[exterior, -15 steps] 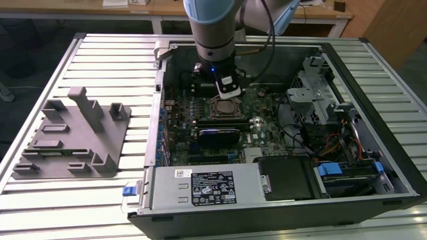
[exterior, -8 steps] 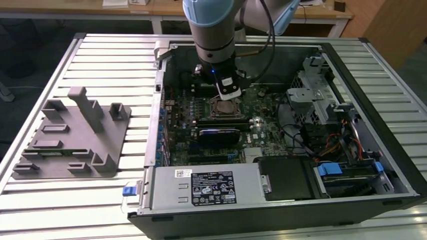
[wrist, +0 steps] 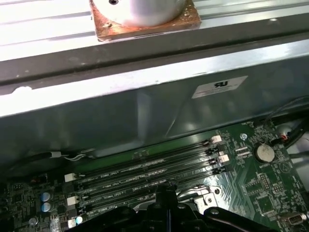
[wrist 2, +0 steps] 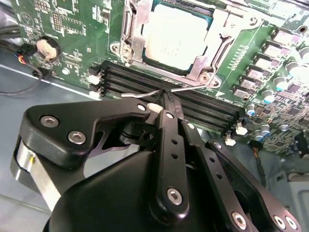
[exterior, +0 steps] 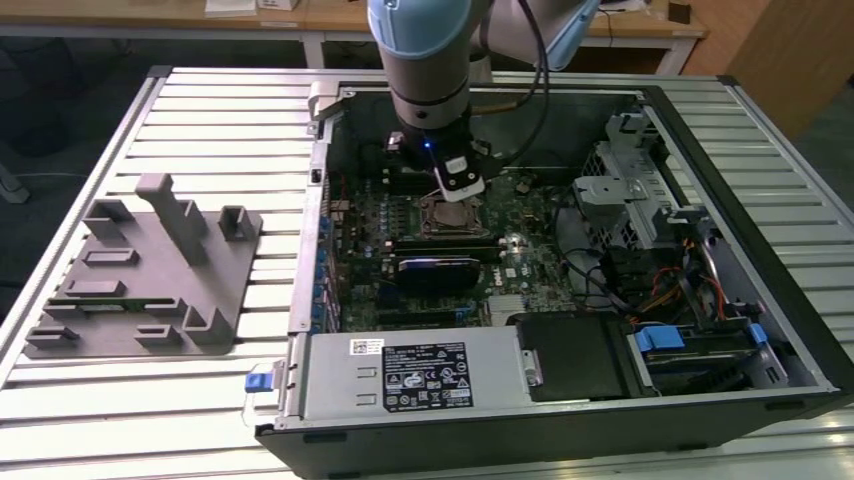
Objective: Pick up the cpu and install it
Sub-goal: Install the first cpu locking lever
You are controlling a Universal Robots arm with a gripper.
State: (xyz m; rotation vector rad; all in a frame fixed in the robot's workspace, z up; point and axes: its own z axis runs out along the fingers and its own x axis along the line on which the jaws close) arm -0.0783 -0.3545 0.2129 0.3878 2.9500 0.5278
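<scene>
The cpu (wrist 2: 176, 36) sits in the socket (wrist 2: 212, 53) on the motherboard (wrist 2: 72, 29), its silvery top showing inside the metal load frame in the second wrist view. In the exterior view the same chip (exterior: 450, 214) lies near the middle of the open case (exterior: 747, 330), just below the arm's tool.

The gripper (wrist 2: 165, 99) hangs close over the socket's edge, on the side facing the memory slots (wrist 2: 203, 108). Its fingers are pressed together with no gap showing, and they carry nothing. Their tips meet right at the thin wire lever (wrist 2: 145, 94) that runs along that edge of the socket; whether they touch it or sit just above it I cannot tell.

The grey fixture (exterior: 147, 270) lies on the slatted table (exterior: 200, 110), well apart from the socket, outside the case on the exterior view's left.

Judging from this, the chip looks seated but the lever appears loose, not yet hooked under its catch. The main risk is the tips slipping off the springy wire so it snaps back. If the tips push down off-line, they could scrape the memory slots beside the socket. A chip seated slightly crooked could also have its contacts bent once the frame clamps down.
</scene>
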